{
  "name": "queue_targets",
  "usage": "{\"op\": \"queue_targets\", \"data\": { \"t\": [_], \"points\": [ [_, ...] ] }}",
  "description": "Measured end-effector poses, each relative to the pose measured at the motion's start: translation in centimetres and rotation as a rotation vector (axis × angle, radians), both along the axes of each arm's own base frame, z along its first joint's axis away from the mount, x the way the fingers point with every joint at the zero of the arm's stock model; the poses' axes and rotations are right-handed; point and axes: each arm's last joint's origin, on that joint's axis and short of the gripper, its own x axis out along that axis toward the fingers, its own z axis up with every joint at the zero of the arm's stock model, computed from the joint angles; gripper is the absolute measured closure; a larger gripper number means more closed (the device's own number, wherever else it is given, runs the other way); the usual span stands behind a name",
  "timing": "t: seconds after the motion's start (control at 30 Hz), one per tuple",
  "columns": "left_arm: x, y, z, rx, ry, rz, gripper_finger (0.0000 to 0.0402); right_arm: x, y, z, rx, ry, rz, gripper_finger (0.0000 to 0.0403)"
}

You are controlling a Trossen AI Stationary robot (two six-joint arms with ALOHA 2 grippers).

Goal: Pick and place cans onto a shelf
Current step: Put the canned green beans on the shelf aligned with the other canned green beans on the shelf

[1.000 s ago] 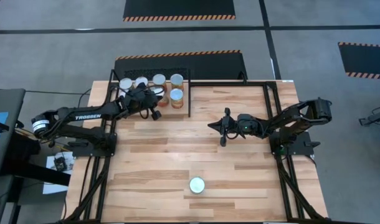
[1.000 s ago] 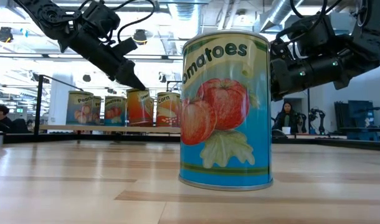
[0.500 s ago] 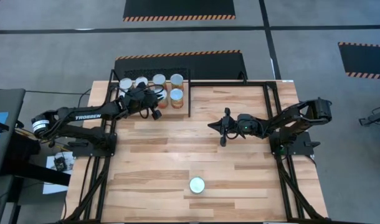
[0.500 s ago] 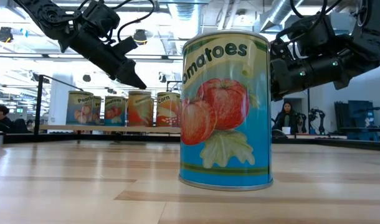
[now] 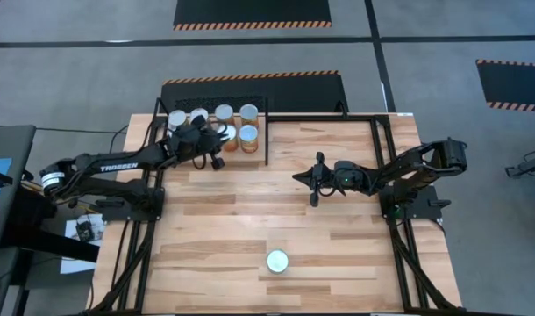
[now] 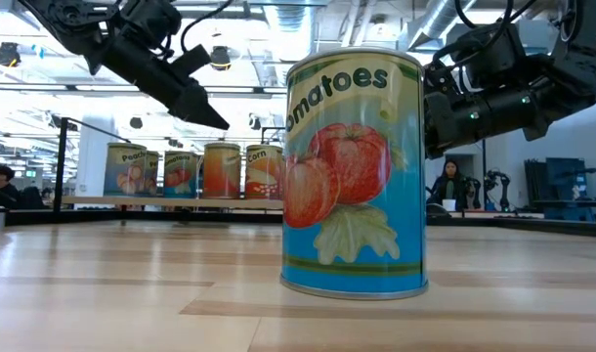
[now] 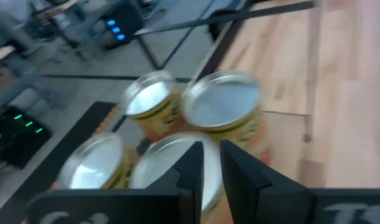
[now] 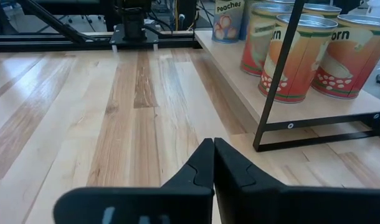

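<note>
While the right claw waits pressed together, the left claw, pressed together, has risen above the cans

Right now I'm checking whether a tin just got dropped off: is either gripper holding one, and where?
Nothing is held. The left gripper hangs shut above the cans on the shelf; the right gripper is shut over bare table.

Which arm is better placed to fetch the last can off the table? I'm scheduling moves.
Probably the right: its shut, empty right gripper hangs mid-table, nearer the tomato can, while the left gripper is over the shelf.
</note>
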Motion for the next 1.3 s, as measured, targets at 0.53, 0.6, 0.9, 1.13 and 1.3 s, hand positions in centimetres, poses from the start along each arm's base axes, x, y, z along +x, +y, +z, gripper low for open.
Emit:
{"op": "queue_targets", "data": {
  "t": [0.53,0.6,0.9,1.13,1.3],
  "points": [
    [0.5,-1.2,-1.6,-0.081,0.082,-0.025,0.0398,0.0,0.0,0.0,0.0,-0.001,0.0,0.0383],
    [0.9,-0.9,-2.1,-0.071,0.094,0.0,0.0398,0.0,0.0,0.0,0.0,0.0,0.0,0.0381],
    [2.8,-0.1,-3.9,-0.045,0.087,0.035,0.0397,0.0,0.0,0.0,0.001,0.001,0.0,0.0383],
    [2.6,0.0,-3.5,-0.003,0.08,0.136,0.0397,0.0,0.0,0.0,0.001,0.001,0.0,0.0379],
    [2.5,0.2,-3.6,0.016,0.096,0.189,0.0397,0.0,0.0,0.0,0.001,0.001,0.0,0.0383]
  ]
}}
